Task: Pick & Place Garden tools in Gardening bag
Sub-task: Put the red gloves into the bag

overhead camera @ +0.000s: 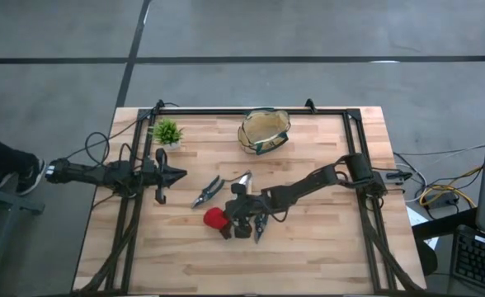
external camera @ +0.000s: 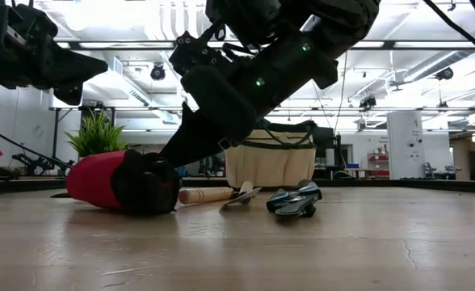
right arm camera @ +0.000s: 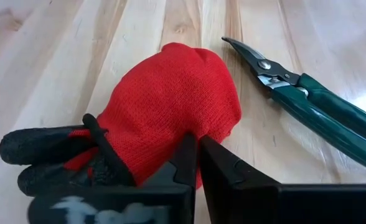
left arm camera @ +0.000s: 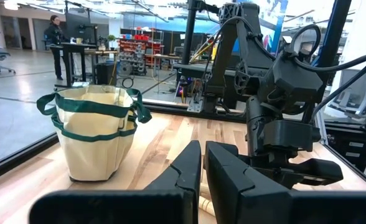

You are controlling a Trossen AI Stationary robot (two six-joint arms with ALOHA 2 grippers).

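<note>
Knit of the red glove shows only at the right wrist, pinched between the right gripper fingers.

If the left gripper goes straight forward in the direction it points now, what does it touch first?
Probably the right arm, directly ahead of the shut left gripper. The gardening bag stands off to one side, though depth is hard to judge.

Two dark robot arms with black cabling.
The right arm is matte black with small green lights; the left gripper has angular black fingers.
</note>
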